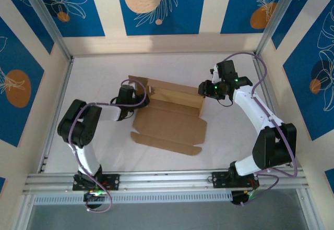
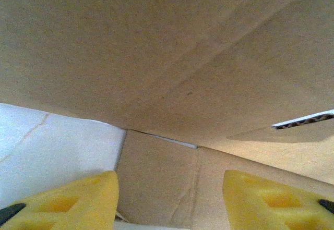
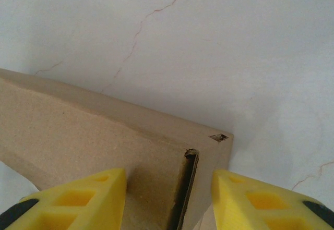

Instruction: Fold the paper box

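The paper box (image 1: 169,125) is brown cardboard lying mid-table, its back wall standing up and a wide flat panel with small tabs spread toward the front. My left gripper (image 1: 129,95) is at the box's left end. In the left wrist view its yellow fingers (image 2: 78,201) stand wide apart, open, with the cardboard (image 2: 182,58) looming over and beyond them. My right gripper (image 1: 202,89) is at the box's right end. In the right wrist view it (image 3: 168,204) is open, straddling the corner where a doubled wall edge (image 3: 190,188) of the box (image 3: 78,131) shows a dark slot.
The white table top (image 1: 94,84) has faint cracks. Aluminium rails (image 1: 167,177) frame the front edge and the sides, with blue patterned walls behind. Bare table lies behind the box and to either side of the arms.
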{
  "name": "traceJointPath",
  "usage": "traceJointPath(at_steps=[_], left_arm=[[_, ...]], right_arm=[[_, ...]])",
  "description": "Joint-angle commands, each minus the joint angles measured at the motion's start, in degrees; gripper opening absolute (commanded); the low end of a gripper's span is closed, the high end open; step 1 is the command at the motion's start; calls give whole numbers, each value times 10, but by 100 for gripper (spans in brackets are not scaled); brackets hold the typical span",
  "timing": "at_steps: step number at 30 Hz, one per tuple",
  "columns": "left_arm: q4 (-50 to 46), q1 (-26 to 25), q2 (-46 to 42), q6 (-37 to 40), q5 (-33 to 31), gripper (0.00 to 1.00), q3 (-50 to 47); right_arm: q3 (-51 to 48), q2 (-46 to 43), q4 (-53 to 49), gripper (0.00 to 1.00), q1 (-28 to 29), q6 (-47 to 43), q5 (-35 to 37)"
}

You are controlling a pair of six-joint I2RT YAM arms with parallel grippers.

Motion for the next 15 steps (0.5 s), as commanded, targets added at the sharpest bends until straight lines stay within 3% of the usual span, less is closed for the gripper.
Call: traceJointPath(at_steps=[1, 6, 15], left_arm=[[42, -3, -33, 23, -27, 57, -20], [38, -2, -21, 32, -36, 61, -19], [55, -3, 50, -11, 45, 66, 3]], right_arm=[[-12, -8, -12, 48, 4, -5, -14], [-10, -8, -14, 48, 5, -4, -19], [-13, -4, -15, 48, 11, -2, -28]])
